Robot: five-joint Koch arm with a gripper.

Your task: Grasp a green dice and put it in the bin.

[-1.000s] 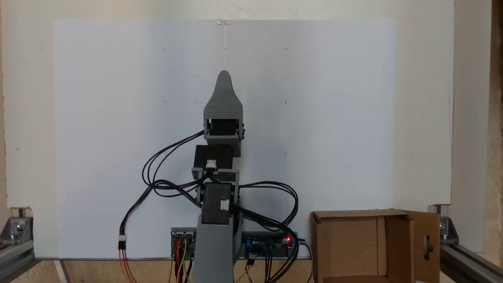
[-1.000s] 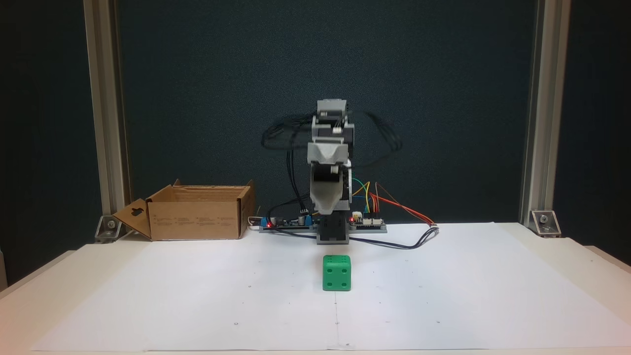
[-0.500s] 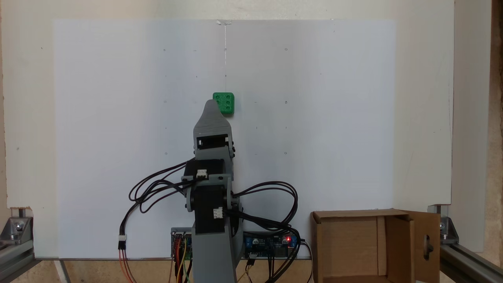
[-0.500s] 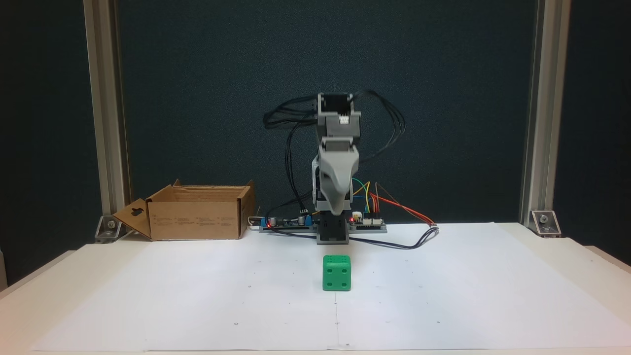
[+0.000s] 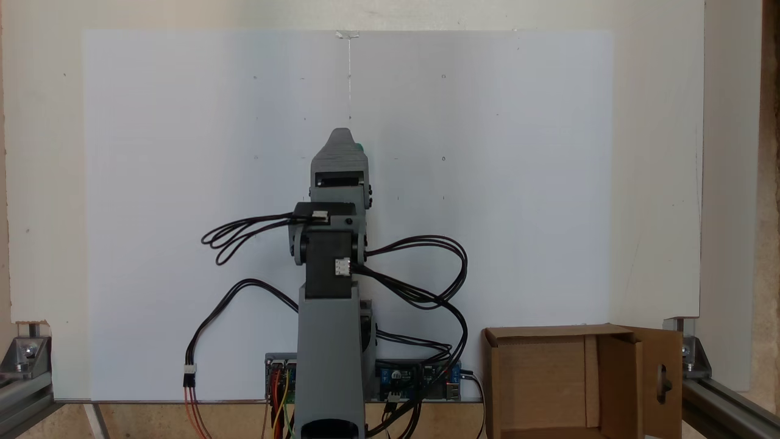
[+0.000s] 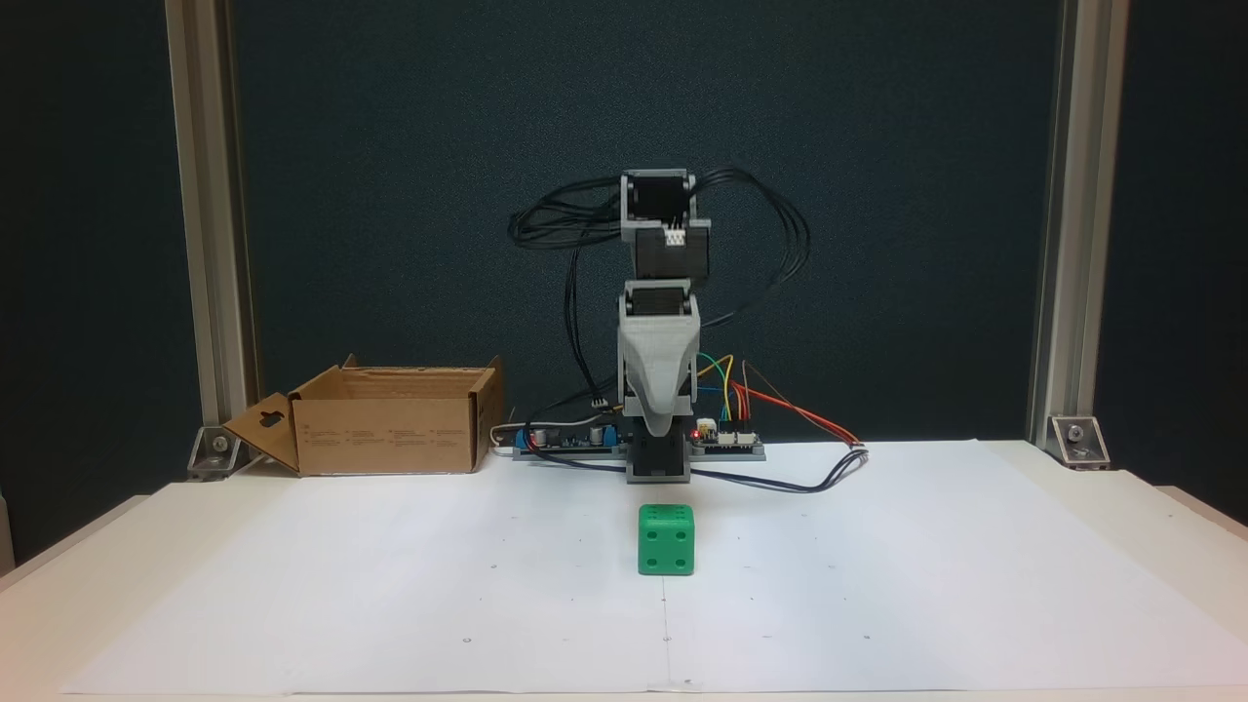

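Fixed views give you the dice (image 6: 666, 538) nearest the front camera, resting on the paper (image 6: 390, 585). Your gripper (image 6: 659, 429) hangs above and just behind it, not touching; only one grey tip shows, so its opening cannot be told. Farther back, the bin (image 6: 390, 419) sits at that view's left.

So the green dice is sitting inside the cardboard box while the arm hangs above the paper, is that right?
Not quite. The green dice sits on the white paper, well apart from the cardboard box, as a fixed view shows. The arm does hang above the paper.
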